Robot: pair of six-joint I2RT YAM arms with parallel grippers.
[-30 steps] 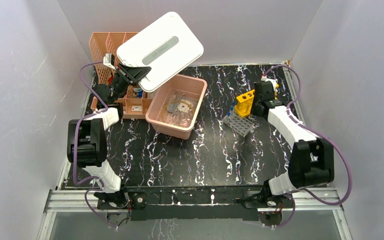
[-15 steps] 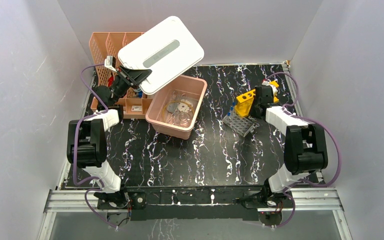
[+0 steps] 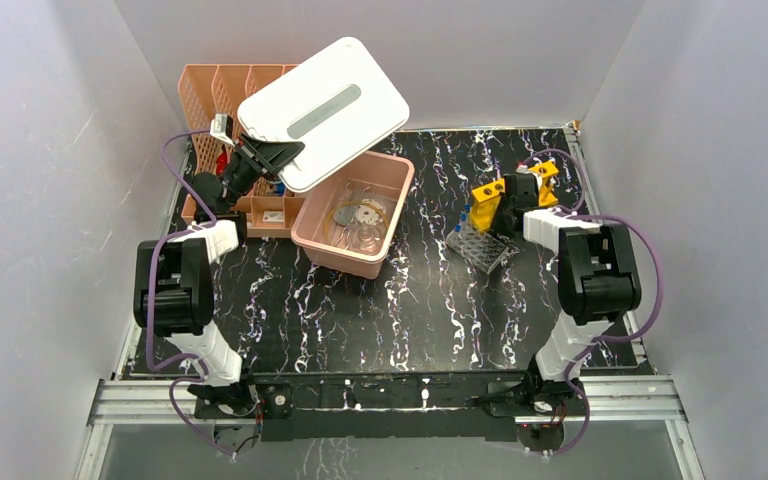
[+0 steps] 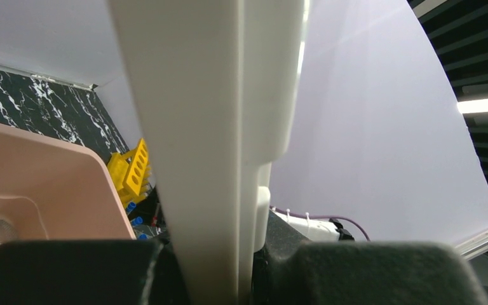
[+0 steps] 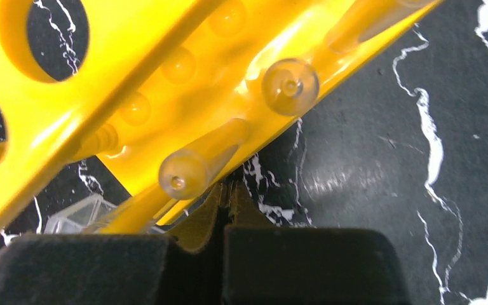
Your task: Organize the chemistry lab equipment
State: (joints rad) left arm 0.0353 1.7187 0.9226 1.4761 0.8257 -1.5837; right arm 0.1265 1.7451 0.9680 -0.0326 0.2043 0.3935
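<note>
No legible markings
A small white label [image 3: 274,215] sits on the file holder [image 3: 207,92], just near-side of the left gripper [image 3: 282,152]; its print is too small to read.

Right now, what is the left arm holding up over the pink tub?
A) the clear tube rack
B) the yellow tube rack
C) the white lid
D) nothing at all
C: the left fingers are clamped on the edge of the white lid, which hangs tilted above the open pink tub.
</note>
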